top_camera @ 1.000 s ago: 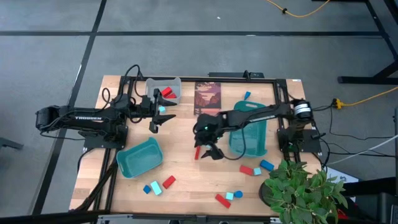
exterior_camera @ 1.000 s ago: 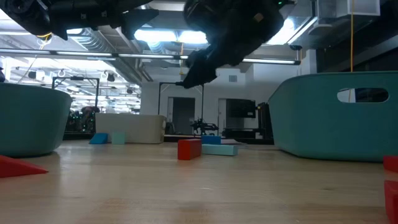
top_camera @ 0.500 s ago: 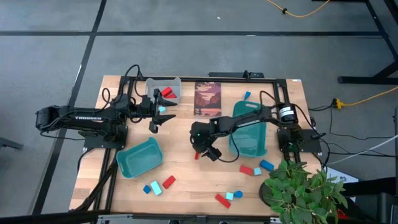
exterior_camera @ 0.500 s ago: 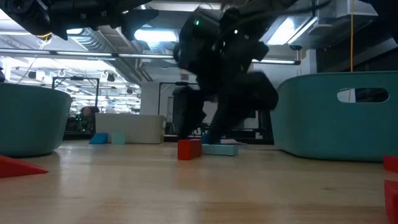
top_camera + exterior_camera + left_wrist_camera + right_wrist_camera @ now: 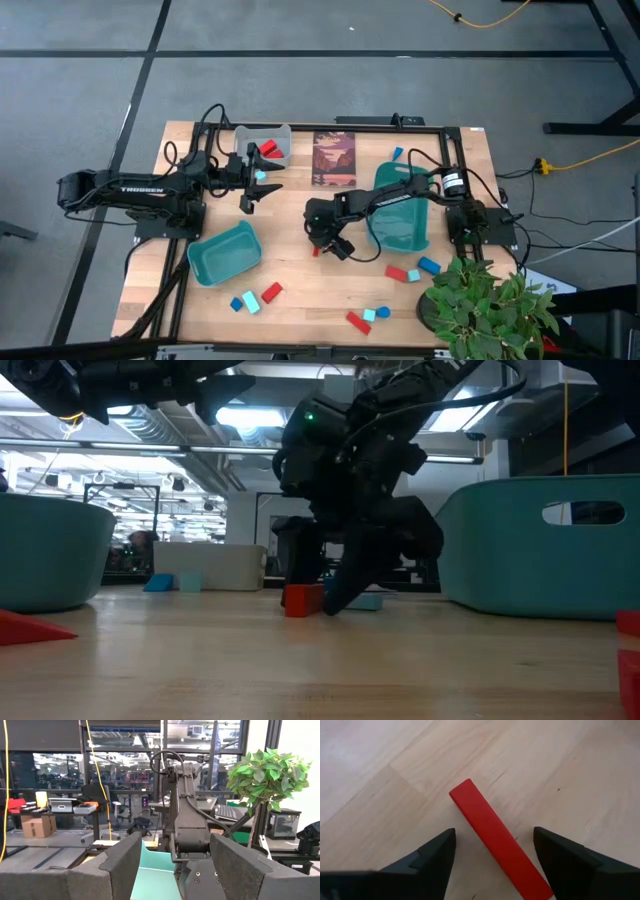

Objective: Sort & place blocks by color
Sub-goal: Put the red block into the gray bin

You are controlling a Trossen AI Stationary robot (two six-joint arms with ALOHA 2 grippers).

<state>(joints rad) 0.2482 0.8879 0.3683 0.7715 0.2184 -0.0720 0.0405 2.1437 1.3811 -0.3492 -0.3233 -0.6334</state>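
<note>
Overhead, table-level, wrist views share red block (image 5: 496, 839).

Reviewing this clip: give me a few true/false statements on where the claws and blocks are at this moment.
1. The right claw straddles a red bar lying on the table. True.
2. That red bar is lifted off the table. False: it lies flat on the wood, fingers apart on either side.
3. The left claw hangs open between the grey bin and a teal bin. True.
4. The grey bin holds only blue blocks. False: red blocks show in it.
</note>
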